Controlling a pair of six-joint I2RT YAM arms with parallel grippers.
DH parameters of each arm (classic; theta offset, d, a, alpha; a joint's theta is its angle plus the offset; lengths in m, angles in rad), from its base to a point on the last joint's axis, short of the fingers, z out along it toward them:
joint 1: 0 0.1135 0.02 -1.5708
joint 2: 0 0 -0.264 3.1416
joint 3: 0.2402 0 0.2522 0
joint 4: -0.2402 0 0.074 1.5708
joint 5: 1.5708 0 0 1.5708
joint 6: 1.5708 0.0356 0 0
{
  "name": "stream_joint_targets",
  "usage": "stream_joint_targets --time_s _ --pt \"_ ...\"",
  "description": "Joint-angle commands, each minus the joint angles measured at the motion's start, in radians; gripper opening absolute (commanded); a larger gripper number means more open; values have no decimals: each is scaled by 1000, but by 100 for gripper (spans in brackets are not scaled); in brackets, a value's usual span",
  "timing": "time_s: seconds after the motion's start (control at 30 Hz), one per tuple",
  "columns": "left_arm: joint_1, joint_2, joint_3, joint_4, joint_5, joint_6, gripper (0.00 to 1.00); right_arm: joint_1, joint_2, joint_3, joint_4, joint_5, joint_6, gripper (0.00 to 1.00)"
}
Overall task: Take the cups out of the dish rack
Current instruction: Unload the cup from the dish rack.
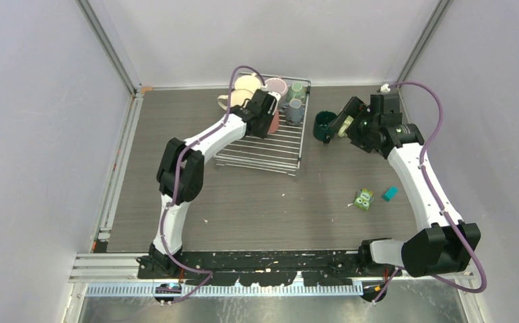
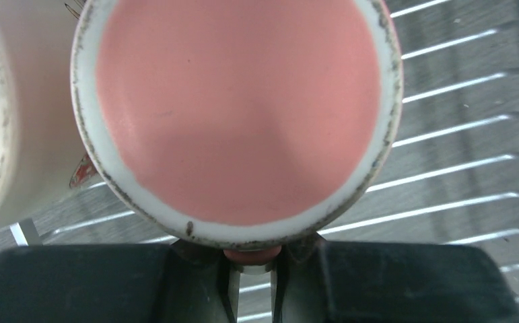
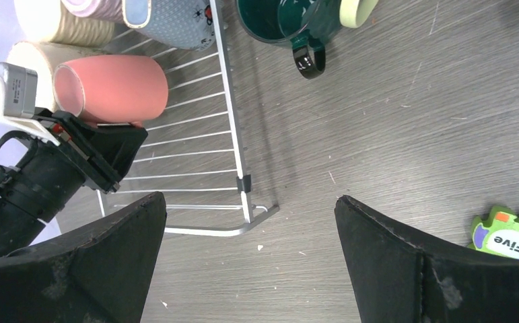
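Salmon pink ceramic mug (image 3: 115, 86) on side at 12 o'clock end of silver wire dish rack (image 1: 270, 153), handle clamped in left pincer (image 2: 253, 269). Right pincer (image 3: 250, 202) wide apart near dark teal mug (image 3: 270, 20), on table (image 1: 243, 208) at 3 o'clock from rack.

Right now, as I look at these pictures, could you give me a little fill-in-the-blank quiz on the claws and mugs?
1. The left claw is shut on the handle of a ceramic mug coloured salmon ____.
2. The right claw holds nothing; its jaws stand ____.
3. Seen from above, the dark teal ceramic mug stands outside the silver wire dish rack, on its ____ side.
4. The small green toy block bears the printed word ____.

Missing words: pink; open; right; Five.
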Motion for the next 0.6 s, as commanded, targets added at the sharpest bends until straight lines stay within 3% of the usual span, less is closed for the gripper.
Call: stream_joint_targets --time_s 0.0,0.3,0.57 --pt "-21 -152 10 41 21 -41 0 14 -47 -19 82 -43 21 100" --pt "-32 -279 18 -42 146 -162 0 21 -80 -99 268 -192 90 100" --pt "-35 -380 36 -99 332 -315 0 21 -123 -219 587 -368 238 100"
